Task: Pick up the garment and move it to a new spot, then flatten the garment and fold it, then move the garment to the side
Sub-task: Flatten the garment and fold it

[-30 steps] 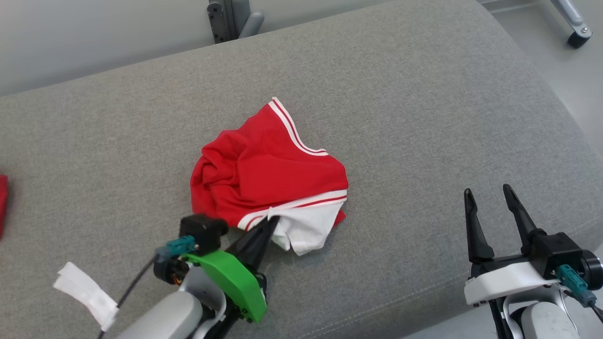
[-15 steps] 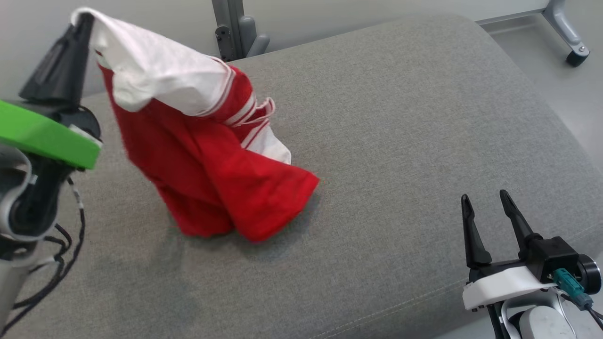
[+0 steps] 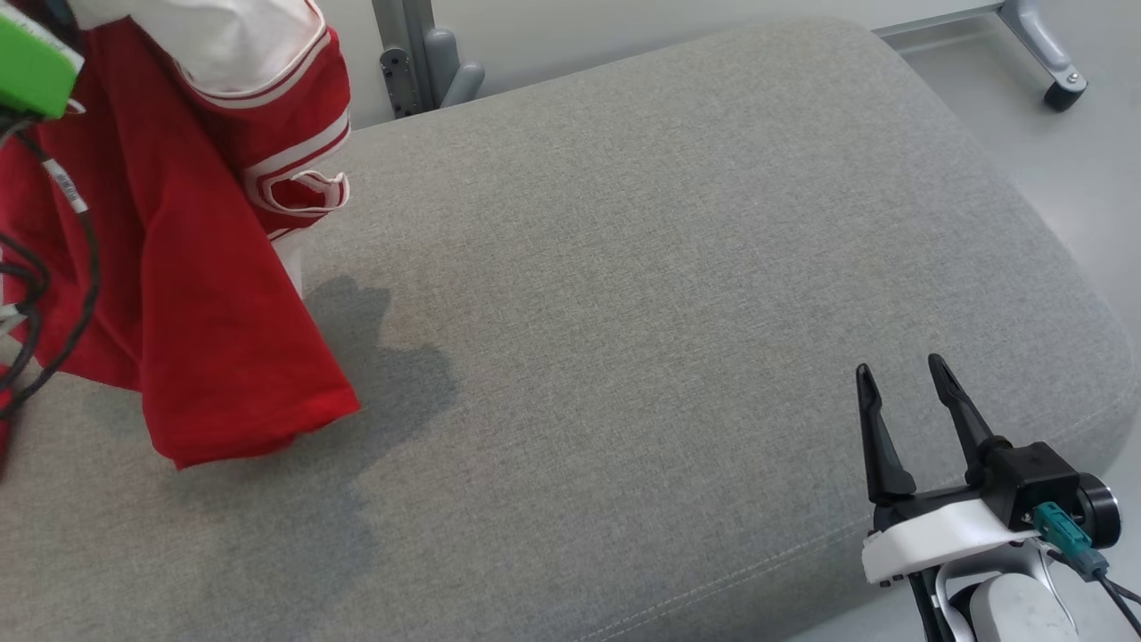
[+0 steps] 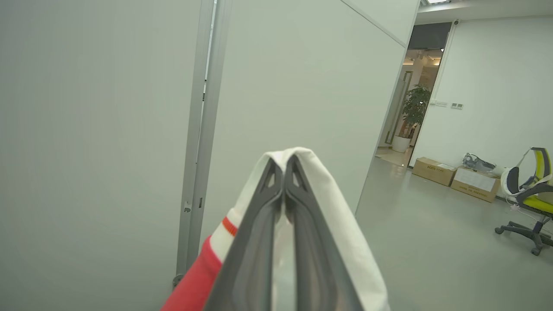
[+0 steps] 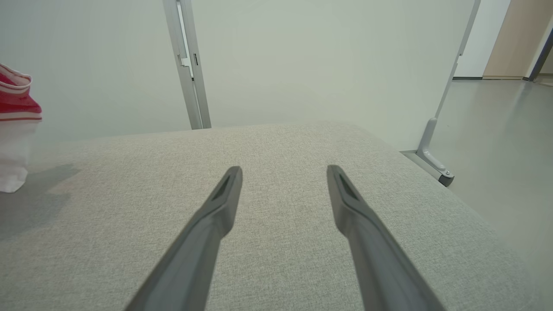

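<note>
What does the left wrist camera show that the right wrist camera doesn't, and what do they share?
Left wrist view: the left gripper shut on the white end of the garment, with a potted plant, cardboard boxes and an office chair across the floor beyond.
Right wrist view: the right gripper open and empty above the grey cushion, and a wheeled frame foot past the cushion's far corner.
Shared: the garment, red and white, plus a pale wall panel with a metal post.
</note>
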